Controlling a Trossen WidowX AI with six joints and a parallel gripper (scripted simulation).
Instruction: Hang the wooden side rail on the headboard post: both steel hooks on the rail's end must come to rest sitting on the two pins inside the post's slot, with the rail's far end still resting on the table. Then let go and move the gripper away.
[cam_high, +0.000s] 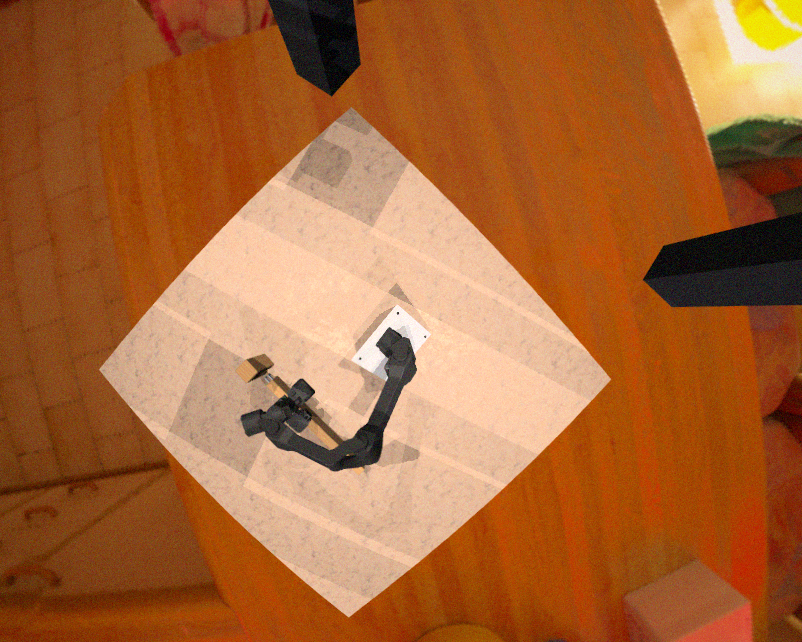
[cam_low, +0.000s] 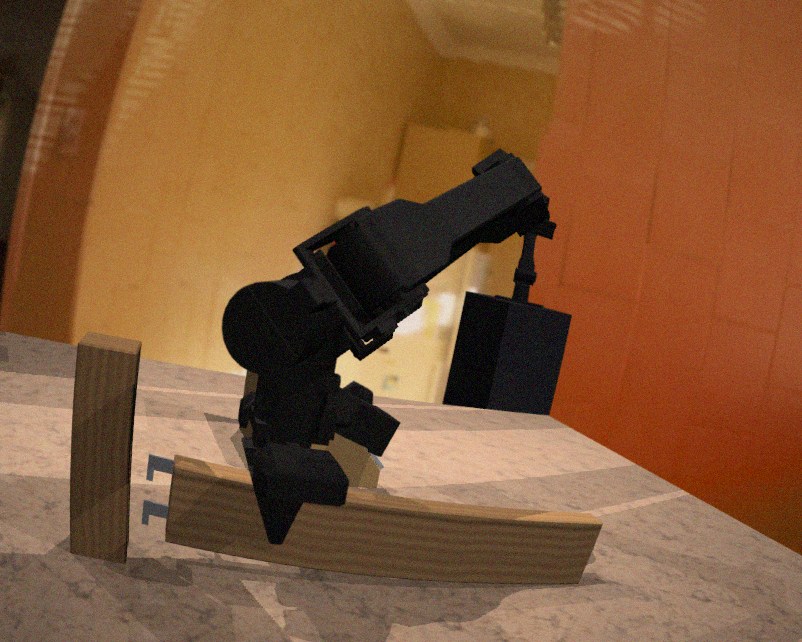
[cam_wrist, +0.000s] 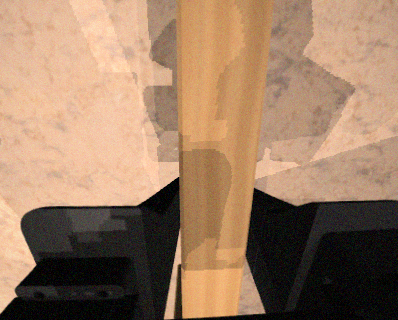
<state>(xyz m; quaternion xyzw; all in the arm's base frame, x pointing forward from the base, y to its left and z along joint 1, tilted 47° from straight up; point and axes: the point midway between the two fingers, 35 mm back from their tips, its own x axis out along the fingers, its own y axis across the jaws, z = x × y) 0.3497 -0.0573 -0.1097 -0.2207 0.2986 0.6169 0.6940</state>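
Beside the post, the hand clamps the rail, hooks aimed postward.

Wooden rail tilted, hook end raised – steel hooks just short of upright post.

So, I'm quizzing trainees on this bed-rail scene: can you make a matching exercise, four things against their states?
Things:
1. post
2. rail
3. hooks
4. tool

States:
A. shut on the rail
B. upright on the table
C. short of the post, in the open gap
D. post end raised, far end on the table

Pairs: 1-B, 2-D, 3-C, 4-A
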